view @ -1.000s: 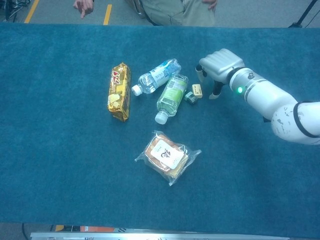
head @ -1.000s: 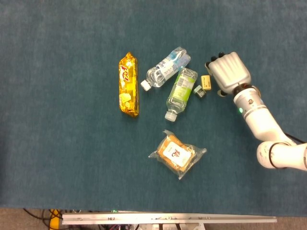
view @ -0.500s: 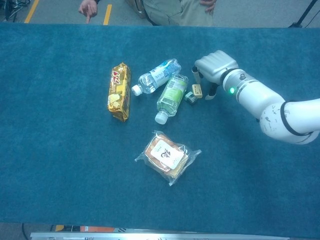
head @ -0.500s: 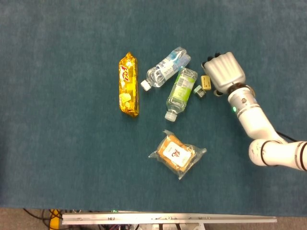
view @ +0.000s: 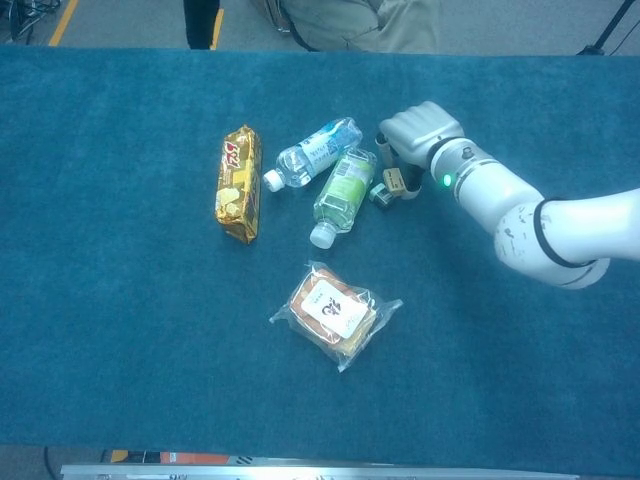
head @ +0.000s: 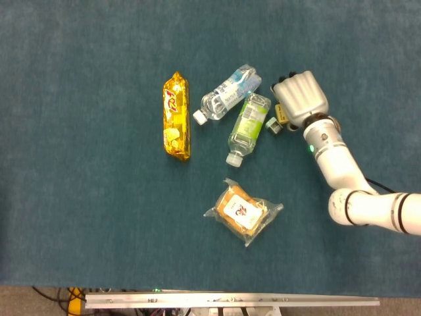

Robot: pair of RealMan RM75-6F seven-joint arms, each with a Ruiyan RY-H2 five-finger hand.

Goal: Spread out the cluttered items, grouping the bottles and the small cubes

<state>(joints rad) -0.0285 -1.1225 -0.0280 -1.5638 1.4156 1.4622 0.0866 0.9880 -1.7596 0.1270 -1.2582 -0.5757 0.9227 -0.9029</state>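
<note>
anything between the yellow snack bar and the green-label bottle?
Yes. In the head view the blue-label bottle has its cap end in the gap between the yellow snack bar and the green-label bottle; lower down, only bare carpet.

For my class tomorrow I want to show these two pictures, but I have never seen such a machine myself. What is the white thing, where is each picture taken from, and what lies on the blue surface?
The white thing is a robot arm ending in a mechanical hand, the right hand. A person steers it from a distance. The left hand shows in neither picture.

One picture looks straight down from a camera at the robot's head; the other looks forward and lower, from its chest.

On the blue table lie a gold snack pack, a blue-labelled bottle, a green-labelled bottle, both on their sides, and a wrapped bread nearer the robot. Beside the green-labelled bottle are two small cubes: a dark cube and a tan cube.

The hand sits over the tan cube with fingers at it; whether it grips the cube already cannot be told.
</note>
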